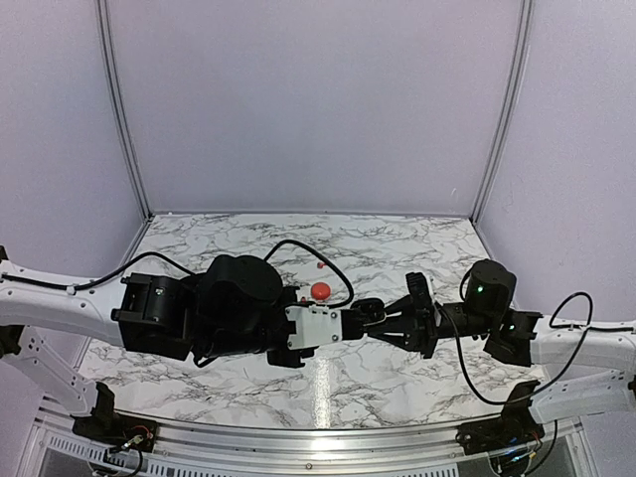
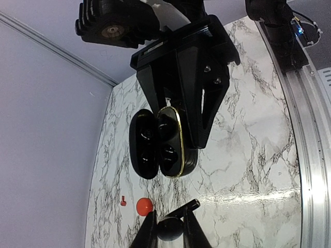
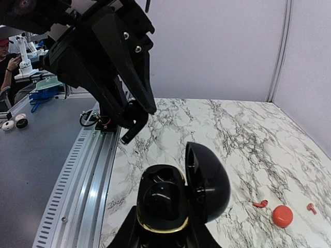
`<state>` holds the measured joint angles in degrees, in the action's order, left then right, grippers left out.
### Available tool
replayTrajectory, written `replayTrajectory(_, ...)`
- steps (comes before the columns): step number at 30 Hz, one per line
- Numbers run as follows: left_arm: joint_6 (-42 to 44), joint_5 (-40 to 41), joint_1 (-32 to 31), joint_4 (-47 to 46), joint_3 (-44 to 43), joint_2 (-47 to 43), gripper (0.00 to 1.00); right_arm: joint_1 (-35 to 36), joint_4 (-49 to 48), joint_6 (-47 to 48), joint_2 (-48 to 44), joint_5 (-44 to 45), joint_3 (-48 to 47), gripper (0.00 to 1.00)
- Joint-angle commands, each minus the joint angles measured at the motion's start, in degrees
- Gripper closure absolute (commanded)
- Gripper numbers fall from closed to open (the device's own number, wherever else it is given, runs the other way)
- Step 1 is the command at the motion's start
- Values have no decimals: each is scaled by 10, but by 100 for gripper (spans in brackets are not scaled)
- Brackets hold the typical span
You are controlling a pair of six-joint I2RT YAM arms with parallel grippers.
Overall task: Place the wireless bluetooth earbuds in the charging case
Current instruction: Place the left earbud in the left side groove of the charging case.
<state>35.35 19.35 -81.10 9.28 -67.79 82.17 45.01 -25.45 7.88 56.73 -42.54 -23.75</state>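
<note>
While right fingers (image 2: pixel 207 113) pinch the open black case (image 3: pixel 161 199), left fingers (image 2: pixel 191 227) pinch a black earbud (image 2: pixel 169 229) near a red case (image 3: pixel 282 216).

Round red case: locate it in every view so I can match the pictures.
Top external: round red case, near the picture's centre.
Left wrist: lower left, near the bottom edge.
Right wrist: lower right corner.
Shared landmark: the marble table it lies on.
</note>
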Motion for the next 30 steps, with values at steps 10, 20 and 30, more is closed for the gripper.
replayTrajectory(10,68,40,-22,-26,-8,2,91,15,-12,10,13,-18,-28,100)
replayTrajectory(20,76,89,-22,-36,-14,20,90,14,6,-23,44,-17,-52,100)
replayTrajectory(30,91,120,-23,-48,-23,43,91,14,-2,-34,54,-35,-50,100)
